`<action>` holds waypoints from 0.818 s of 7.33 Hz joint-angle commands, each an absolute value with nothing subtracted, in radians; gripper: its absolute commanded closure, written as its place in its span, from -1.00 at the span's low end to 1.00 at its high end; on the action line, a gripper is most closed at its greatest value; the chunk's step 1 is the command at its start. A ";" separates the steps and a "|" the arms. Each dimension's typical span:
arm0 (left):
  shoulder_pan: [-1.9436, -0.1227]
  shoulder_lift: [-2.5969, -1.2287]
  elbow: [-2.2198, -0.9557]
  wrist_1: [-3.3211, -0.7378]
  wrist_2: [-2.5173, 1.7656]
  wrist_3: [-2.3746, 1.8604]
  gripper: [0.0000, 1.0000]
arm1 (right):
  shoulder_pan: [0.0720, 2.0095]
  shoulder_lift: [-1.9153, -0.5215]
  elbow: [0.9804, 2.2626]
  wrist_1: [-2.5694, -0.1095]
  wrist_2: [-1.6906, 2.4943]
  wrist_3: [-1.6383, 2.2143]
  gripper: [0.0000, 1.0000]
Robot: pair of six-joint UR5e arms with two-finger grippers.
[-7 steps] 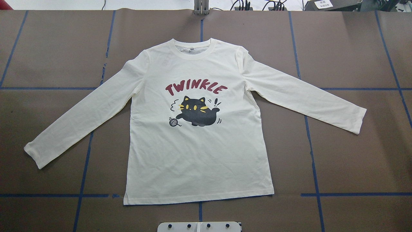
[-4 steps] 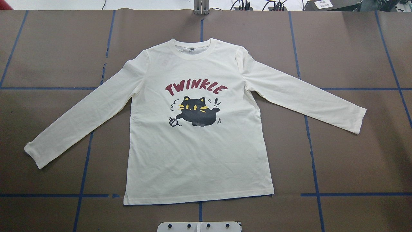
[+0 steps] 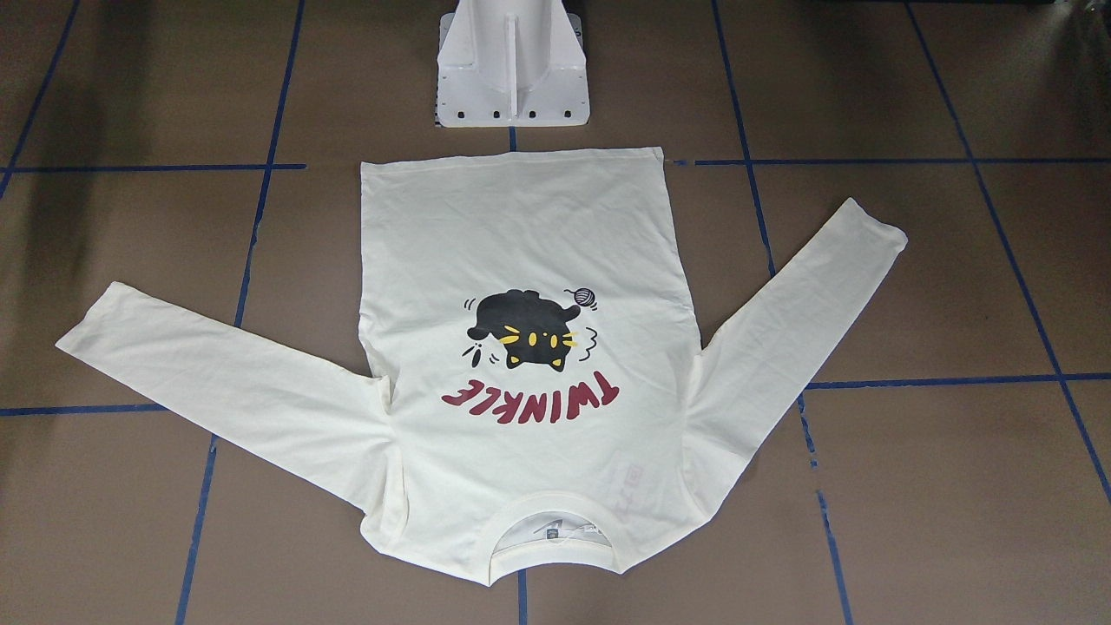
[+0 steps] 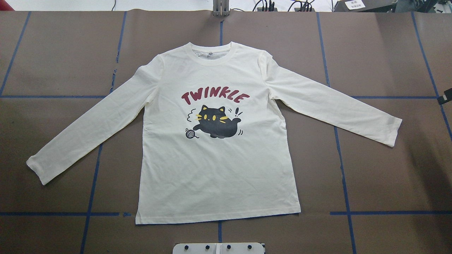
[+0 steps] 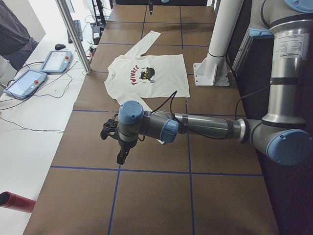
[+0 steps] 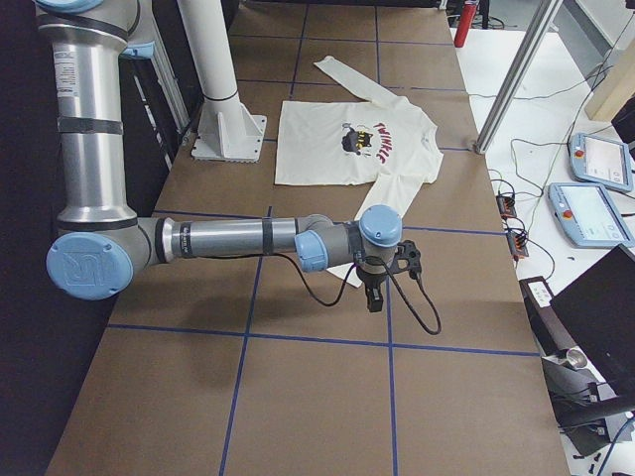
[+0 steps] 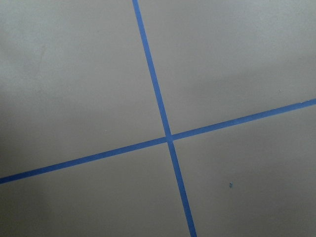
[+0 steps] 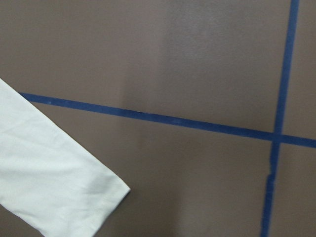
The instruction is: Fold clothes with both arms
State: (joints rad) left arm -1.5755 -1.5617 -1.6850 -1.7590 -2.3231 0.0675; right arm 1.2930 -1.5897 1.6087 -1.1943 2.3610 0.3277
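The clothes are one cream long-sleeved T-shirt (image 4: 219, 169) lying flat, print up, with both sleeves spread out. Its hem is toward the robot base in the front-facing view (image 3: 521, 226). In the exterior left view my left gripper (image 5: 121, 155) hangs over bare table past the left cuff (image 4: 39, 169); I cannot tell whether it is open or shut. In the exterior right view my right gripper (image 6: 375, 296) hangs just beyond the right cuff (image 8: 64, 197), and its state cannot be told either. A black sliver of the right arm (image 4: 445, 96) shows at the overhead view's right edge.
A brown table cover carries a grid of blue tape (image 7: 168, 138). The white pedestal base (image 3: 512, 78) stands just behind the hem. Control tablets (image 5: 27, 83) and cables lie on a side bench, where part of a person (image 5: 14, 34) shows.
A black part of the right arm has come into the overhead view at its right edge, with a darker shadow on the table there. The T-shirt has not moved.
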 commanded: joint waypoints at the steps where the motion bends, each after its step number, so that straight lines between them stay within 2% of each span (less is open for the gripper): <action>1: -1.574 -1.571 -1.680 -1.759 -2.324 0.069 -0.99 | 1.104 -1.588 1.598 -1.028 2.268 0.553 -1.00; 4: -1.571 -1.574 -1.672 -1.759 -2.322 0.067 -0.99 | 1.046 -1.534 1.510 -1.028 2.241 0.572 -1.00; 6: -1.571 -1.574 -1.672 -1.761 -2.324 0.069 -0.99 | 1.029 -1.545 1.511 -1.028 2.258 0.575 -1.00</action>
State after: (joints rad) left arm -1.5710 -1.5737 -1.6723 -1.7606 -2.3228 0.0685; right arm 1.0410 -1.5409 1.5148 -1.0282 2.2490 0.5722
